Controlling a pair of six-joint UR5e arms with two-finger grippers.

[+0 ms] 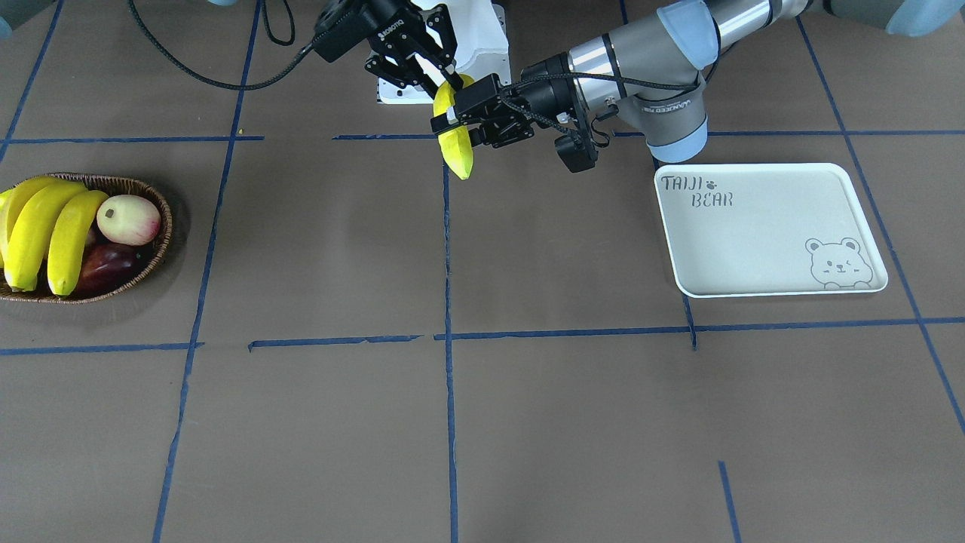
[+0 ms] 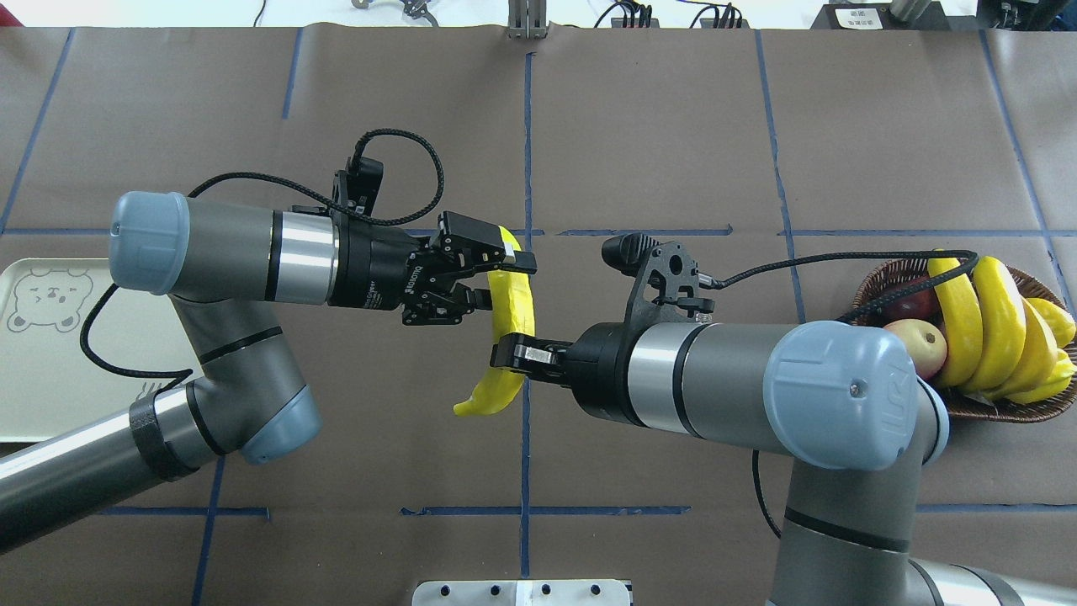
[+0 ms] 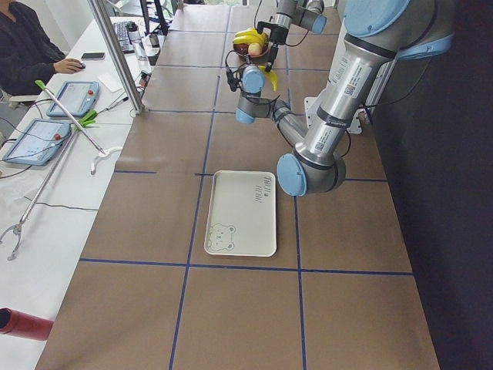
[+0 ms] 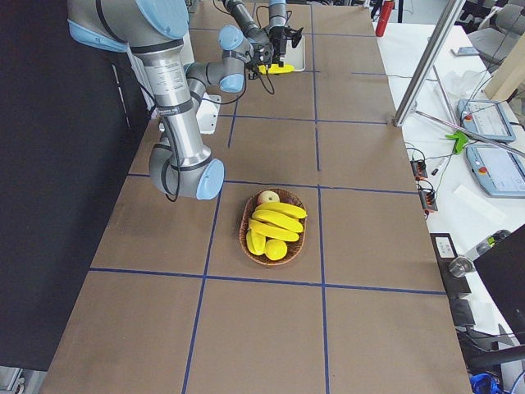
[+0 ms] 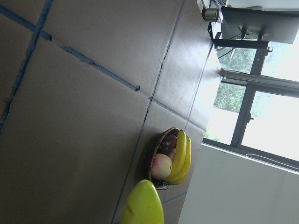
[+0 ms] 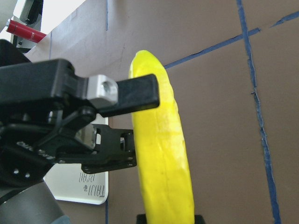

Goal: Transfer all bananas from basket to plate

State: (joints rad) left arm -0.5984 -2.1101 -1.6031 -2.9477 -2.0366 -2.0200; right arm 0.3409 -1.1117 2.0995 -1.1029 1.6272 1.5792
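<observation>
One banana hangs in the air over the table's middle, between the two arms. My right gripper is shut on its lower part; the right wrist view shows the banana running up from the pads. My left gripper is open, with one finger on each side of the banana's upper part. Several more bananas lie in the wicker basket on my right. The white plate sits on my left with nothing on it, also seen from the front.
A pink-cream round fruit and a dark red fruit lie in the basket beside the bananas. The white robot base stands behind the grippers. Blue tape lines cross the brown table cover.
</observation>
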